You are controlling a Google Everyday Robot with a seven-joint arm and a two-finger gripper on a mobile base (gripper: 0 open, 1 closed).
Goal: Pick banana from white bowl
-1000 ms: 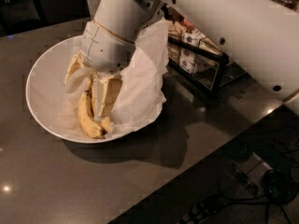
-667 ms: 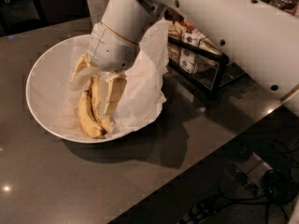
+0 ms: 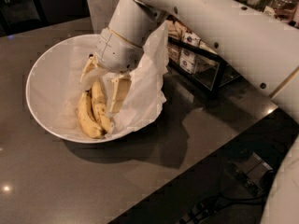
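Note:
The pair of speckled yellow bananas (image 3: 93, 113) lies in the white bowl (image 3: 46, 73) on its crinkled white paper lining (image 3: 145, 87). My gripper (image 3: 100, 95) hangs from the white arm at a slant down into the bowl. It is open, with one finger (image 3: 87, 72) left of the bananas' upper ends and the other finger (image 3: 117, 93) right of them. The bananas rest on the bowl's bottom. Their stem end is hidden behind the gripper.
The bowl stands on a dark grey counter (image 3: 70, 181). A black wire rack of packets (image 3: 198, 62) stands just right of the bowl, behind the arm. The counter's edge (image 3: 205, 160) runs diagonally at the right, with floor and cables (image 3: 219, 202) below it.
The gripper has shifted a little to the right over the bowl. The bananas and the bowl have stayed in place.

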